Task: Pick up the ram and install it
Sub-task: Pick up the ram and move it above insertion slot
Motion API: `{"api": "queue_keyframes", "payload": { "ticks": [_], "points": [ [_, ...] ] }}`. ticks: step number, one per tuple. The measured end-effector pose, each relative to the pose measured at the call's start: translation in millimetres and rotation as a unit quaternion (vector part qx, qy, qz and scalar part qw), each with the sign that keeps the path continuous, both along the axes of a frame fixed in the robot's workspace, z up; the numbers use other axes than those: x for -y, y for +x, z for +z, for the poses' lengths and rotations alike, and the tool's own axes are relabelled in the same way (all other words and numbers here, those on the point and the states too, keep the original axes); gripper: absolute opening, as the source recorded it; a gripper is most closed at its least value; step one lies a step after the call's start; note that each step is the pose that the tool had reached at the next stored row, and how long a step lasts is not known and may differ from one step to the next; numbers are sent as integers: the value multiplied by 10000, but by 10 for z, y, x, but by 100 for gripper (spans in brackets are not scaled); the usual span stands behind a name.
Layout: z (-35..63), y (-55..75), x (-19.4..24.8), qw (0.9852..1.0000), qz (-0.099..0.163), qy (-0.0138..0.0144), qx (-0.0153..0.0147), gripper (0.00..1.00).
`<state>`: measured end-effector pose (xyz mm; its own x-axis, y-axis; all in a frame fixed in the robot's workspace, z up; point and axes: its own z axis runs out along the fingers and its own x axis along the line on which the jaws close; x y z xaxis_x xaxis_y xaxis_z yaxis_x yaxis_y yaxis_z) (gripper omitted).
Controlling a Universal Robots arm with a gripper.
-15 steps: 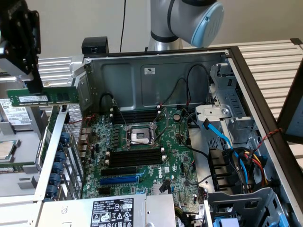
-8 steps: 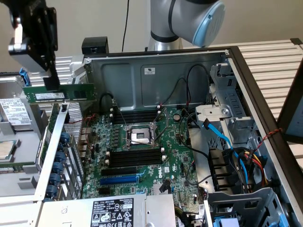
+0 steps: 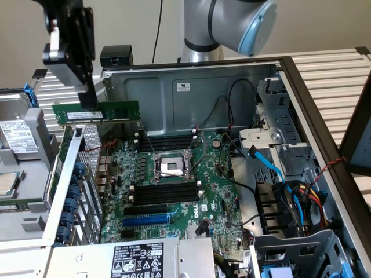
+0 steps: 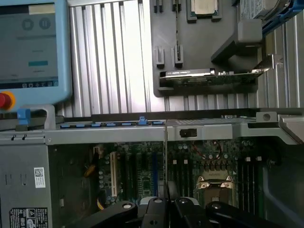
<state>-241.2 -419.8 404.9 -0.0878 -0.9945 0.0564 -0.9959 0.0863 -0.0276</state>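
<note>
White label on the power supply (image 3: 138, 260) sits closest to my exterior camera, at the near edge of the open case (image 3: 191, 92). Behind it lies the green motherboard (image 3: 191, 202), with one bank of long black memory slots (image 3: 165, 192) on the near side of the CPU socket (image 3: 171, 166) and another bank beyond it. Higher up, at the exterior view's left, my tool (image 3: 88, 102) is pinched narrow on the top edge of the ram (image 3: 110, 111). The stick hangs level in the air, well apart from the slots. My wrist camera shows it edge-on, running out from between the fingers (image 4: 154, 207) towards the board. Farthest back I see the grey arm (image 3: 232, 20) and the slatted counter (image 3: 330, 63).
</note>
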Motion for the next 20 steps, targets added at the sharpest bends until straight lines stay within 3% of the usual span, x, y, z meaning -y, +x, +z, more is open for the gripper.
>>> {"api": "queue_keyframes", "payload": {
  "ticks": [20],
  "points": [
    [-1,904,-5,10000,0,0,-1,12]
  ]
}}
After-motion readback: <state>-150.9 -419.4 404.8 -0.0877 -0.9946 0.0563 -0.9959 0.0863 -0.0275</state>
